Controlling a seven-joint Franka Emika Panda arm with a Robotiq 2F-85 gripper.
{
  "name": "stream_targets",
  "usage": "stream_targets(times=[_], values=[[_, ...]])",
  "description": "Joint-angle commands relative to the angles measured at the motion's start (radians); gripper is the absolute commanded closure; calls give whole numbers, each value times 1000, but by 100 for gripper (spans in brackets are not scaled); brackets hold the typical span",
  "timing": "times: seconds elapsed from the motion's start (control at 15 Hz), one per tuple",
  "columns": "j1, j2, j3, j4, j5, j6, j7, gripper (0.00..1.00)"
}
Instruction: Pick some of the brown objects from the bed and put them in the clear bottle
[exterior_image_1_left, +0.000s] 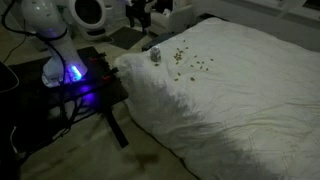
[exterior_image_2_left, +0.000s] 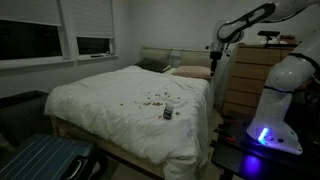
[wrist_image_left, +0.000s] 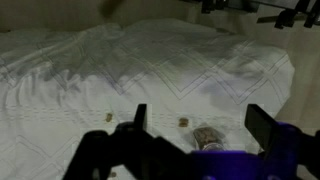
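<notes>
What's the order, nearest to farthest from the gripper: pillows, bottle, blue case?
In an exterior view:
1. Bottle, mid-bed, near the edge.
2. Pillows, at the head of the bed.
3. Blue case, on the floor past the foot.

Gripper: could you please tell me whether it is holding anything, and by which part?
Nothing is held. The gripper is open and empty, raised clear of the bed; the bottle and brown objects lie on it.

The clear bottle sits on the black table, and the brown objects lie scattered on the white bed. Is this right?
Not quite. The clear bottle sits on the bed, not on the table, beside the brown objects scattered there, as an exterior view shows.
</notes>
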Motion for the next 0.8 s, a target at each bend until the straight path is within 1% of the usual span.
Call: stream_targets(times=[0.0, 0.2, 0.4, 0.53, 0.73], values=[[-18, 3, 17, 1, 11, 0, -8, 0], [-13, 19, 18, 9, 12, 9, -11, 0], [-6, 66, 24, 22, 38, 66, 25, 0], [-7, 99, 29, 21, 74, 137, 78, 0], [-14, 163, 48, 27, 140, 248, 200, 0]])
